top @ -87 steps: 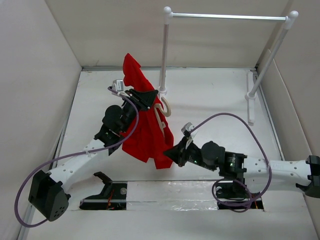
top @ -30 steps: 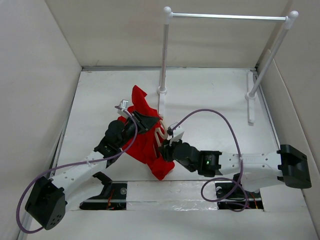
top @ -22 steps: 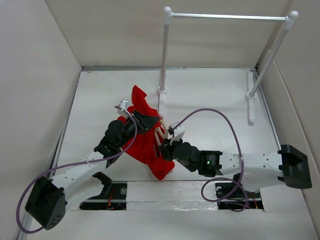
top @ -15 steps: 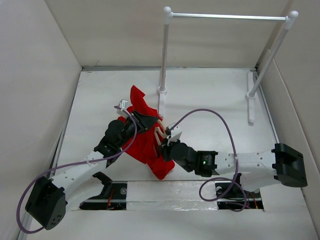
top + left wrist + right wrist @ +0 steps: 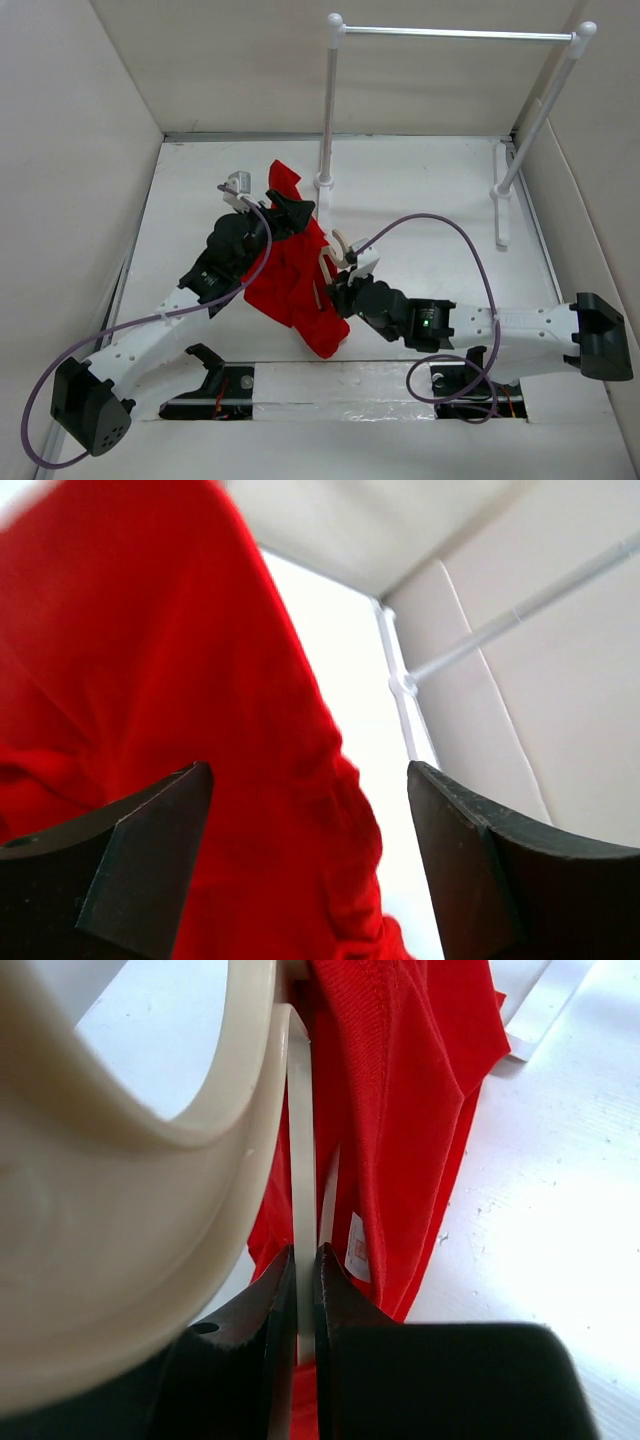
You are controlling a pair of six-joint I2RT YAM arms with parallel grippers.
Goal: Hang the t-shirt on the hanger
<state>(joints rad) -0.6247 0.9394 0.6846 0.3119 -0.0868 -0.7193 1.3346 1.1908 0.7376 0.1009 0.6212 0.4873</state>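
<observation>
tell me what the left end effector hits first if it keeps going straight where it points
The t-shirt. The open left end effector points straight into its red cloth, which fills most of the gap ahead. Depth is hard to judge, but nothing shows in front of the cloth.

No words, numbers or brand marks can be read in any of these views. The only label is a small white tag (image 5: 357,1247) on the red t-shirt (image 5: 410,1110), and its print is too blurred to make out.
</observation>
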